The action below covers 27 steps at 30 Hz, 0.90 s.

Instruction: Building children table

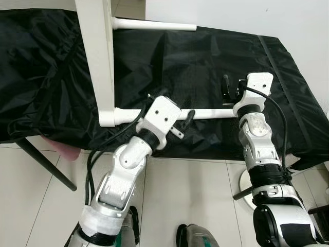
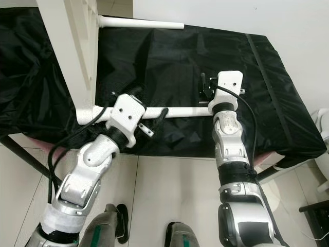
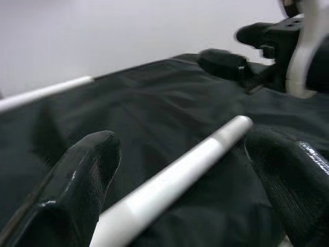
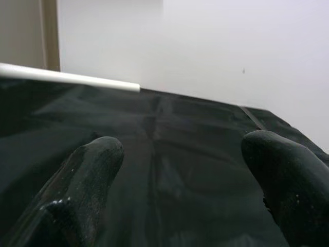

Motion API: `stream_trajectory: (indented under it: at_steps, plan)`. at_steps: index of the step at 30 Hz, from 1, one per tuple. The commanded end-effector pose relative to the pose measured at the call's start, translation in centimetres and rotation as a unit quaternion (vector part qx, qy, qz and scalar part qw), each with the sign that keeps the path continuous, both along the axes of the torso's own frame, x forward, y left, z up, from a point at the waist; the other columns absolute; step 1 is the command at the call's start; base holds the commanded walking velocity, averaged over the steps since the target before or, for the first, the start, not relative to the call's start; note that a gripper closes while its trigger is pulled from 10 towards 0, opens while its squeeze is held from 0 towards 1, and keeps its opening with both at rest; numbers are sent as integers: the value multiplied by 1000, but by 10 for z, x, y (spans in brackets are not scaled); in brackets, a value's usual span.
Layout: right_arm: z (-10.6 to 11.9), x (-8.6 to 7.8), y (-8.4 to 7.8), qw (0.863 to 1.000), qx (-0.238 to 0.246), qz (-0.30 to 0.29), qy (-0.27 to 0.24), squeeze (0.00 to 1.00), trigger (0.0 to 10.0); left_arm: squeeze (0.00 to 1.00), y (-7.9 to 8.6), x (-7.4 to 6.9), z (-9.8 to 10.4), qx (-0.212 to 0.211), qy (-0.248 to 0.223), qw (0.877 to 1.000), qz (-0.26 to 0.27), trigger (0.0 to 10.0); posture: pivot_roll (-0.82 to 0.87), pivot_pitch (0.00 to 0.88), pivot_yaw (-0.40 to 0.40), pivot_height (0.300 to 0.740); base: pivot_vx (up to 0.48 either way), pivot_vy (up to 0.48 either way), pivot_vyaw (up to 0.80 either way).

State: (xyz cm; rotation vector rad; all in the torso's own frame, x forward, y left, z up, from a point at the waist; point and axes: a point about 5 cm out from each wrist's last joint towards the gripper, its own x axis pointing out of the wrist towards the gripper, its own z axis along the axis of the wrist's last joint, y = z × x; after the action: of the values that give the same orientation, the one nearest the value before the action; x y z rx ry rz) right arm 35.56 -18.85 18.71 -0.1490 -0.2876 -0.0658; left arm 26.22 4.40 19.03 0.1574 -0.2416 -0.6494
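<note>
The near table leg (image 1: 205, 113), a white round rod, lies across the black cloth (image 1: 205, 56) with its long axis running left to right, its left end fixed into the corner of the white tabletop panel (image 1: 97, 56), which stands on edge on the cloth. A second leg (image 1: 154, 24) projects the same way from the panel's far corner. The left gripper (image 3: 169, 180) straddles the near leg about midway along it, fingers apart with the rod passing between them; no pad is seen pressing on it. The right gripper (image 4: 175, 206) sits at the leg's free right end, fingers also apart, holding nothing, aimed over the cloth toward the far leg. The left arm is judged the nearer to a grasp; closing on the rod is all that move needs. The joint of leg and panel is in plain view to the left of the left gripper, with only a black cable running near it. The panel's upper part is cut off by the frame.
</note>
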Motion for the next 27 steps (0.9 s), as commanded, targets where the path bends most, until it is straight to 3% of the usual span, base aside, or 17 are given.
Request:
stream_trajectory:
  at_steps: [1, 2, 7, 9, 12, 21, 24, 26, 27]
  plan:
    - [-1, -2, -6, 1000, 2, -11, 2, 0, 10000, 0, 0, 0, -9, -20, 43, 999, -14, 10000, 7, 102, 0, 740, 0, 0, 0]
    - [-1, -4, -7, 1000, 3, -15, -2, 0, 10000, 0, 3, 3, -17, -47, 85, 995, -17, 10000, 7, 102, 0, 740, 0, 0, 0]
    - [5, -7, -11, 1000, 4, -26, -15, 0, 10000, 0, 6, 10, -24, -60, 123, 991, 7, 10000, -5, 108, 8, 740, 0, 0, 0]
    - [12, -14, -8, 999, -6, 6, -31, 0, 10000, 0, 8, 19, -30, -76, 167, 982, 40, 10000, 0, 114, 21, 740, 0, 0, 0]
    - [13, -20, -5, 999, -24, 24, -37, 0, 10000, 0, 9, 25, -32, -92, 188, 976, 61, 10000, 5, 113, 27, 740, 0, 0, 0]
    - [22, -31, -5, 996, -48, 50, -64, 0, 10000, 0, 16, 41, -24, -126, 200, 968, 91, 10000, 10, 91, 18, 740, 0, 0, 0]
    - [26, -33, -3, 994, -58, 57, -70, 0, 10000, 0, 18, 43, -23, -112, 194, 969, 100, 10000, 9, 88, 17, 740, 0, 0, 0]
    - [40, -40, 0, 987, -112, 57, -99, 0, 10000, 0, 18, 46, -28, -102, 202, 968, 107, 10000, -16, 78, 10, 740, 0, 0, 0]
    - [40, -40, 0, 987, -112, 57, -99, 0, 10000, 0, 18, 46, -28, -102, 202, 968, 107, 10000, -16, 78, 10, 740, 0, 0, 0]
